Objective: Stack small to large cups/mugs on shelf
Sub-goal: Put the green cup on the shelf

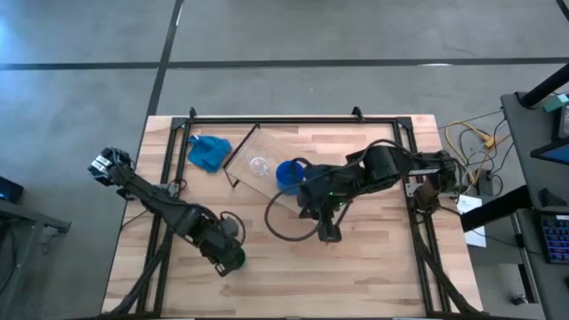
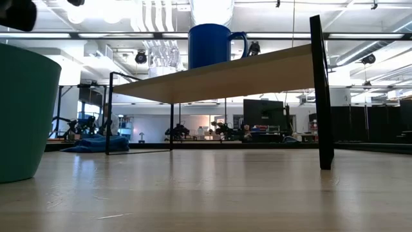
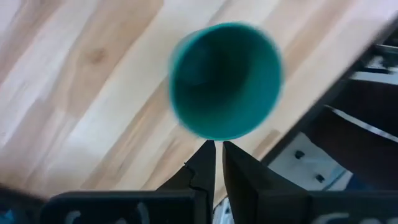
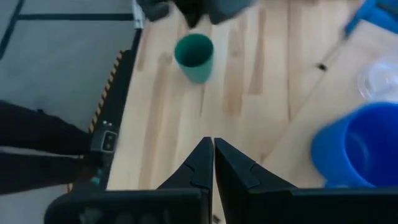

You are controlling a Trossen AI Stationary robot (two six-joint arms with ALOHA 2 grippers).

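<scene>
The blue mug [image 1: 288,174] and the tiny clear glass cup [image 1: 260,165] both sit on the shelf [image 1: 267,149], side by side. The dark green cup [image 4: 194,57] stands upright on the tabletop [image 1: 373,258] near the left edge, off the shelf. The left gripper [image 3: 217,152] hovers right above it, fingers nearly together and holding nothing. The right gripper [image 4: 212,149] is pinched shut and empty, near the mug. A crumpled blue cloth [image 1: 208,153] lies beside the shelf's far end. No readable writing anywhere.

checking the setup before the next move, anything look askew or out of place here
Yes: the shelf sits skewed, angled across the table rather than square to its edges. The green cup stands apart from the clear glass cup and blue mug on the shelf. Nothing looks spilled or damaged.
</scene>
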